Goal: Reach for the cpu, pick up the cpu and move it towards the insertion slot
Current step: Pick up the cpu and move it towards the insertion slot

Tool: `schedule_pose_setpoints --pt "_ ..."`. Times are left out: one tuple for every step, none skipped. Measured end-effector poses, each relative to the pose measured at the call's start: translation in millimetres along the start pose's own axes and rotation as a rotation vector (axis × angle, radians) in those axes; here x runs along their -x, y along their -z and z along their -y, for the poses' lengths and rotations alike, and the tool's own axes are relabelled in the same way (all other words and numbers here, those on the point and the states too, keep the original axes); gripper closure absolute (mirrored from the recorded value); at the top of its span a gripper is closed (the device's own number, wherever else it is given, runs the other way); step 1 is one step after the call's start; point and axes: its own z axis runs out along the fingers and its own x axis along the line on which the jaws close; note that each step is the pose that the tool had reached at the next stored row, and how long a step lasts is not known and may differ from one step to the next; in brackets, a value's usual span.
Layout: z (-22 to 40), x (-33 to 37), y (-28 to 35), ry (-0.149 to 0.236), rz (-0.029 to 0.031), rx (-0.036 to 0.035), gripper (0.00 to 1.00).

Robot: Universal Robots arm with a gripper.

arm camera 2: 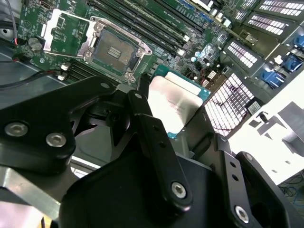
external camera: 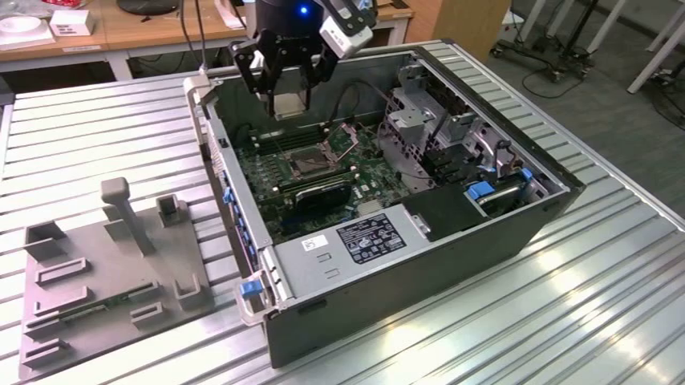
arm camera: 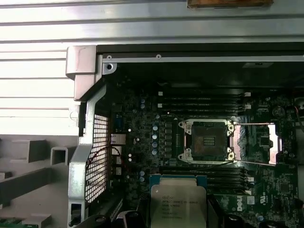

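Two black fingers (arm camera 2: 156,142) of the gripper (external camera: 287,103) are clamped on the cpu (external camera: 289,105), holding it in the air above the far end of the open computer case (external camera: 428,241) in the exterior view. From the chip, the insertion slot (external camera: 303,161) lies at about six o'clock in that view, on the green motherboard (external camera: 321,172), its frame open and its dark centre bare. Both wrist views show the cpu (arm camera: 178,202) clear of the slot (arm camera: 207,141), not touching it.
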Motion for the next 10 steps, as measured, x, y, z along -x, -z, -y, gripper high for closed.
schedule_pose_setpoints --pt "-0.1 0.3 -0.1 0.0 -0.0001 -0.0001 0.45" --pt "-0.1 0.6 -0.1 0.0 -0.0001 -0.0002 0.45" --pt "-0.1 0.9 -0.2 0.0 -0.0001 -0.0001 0.45" --pt "-0.1 1.2 -0.2 0.0 -0.0001 -0.0002 0.45" --pt "-0.1 1.4 -0.3 0.0 -0.0001 -0.0001 0.45" --pt "-0.1 1.6 -0.4 0.0 -0.0001 -0.0002 0.45" --pt "-0.1 1.8 -0.5 0.0 -0.0001 -0.0002 0.45" --pt "-0.1 2.0 -0.6 0.0 -0.0001 -0.0002 0.45" --pt "-0.2 2.3 -0.7 0.0 -0.0001 -0.0002 0.45" --pt "-0.2 2.7 -0.8 0.0 -0.0001 -0.0001 0.45"
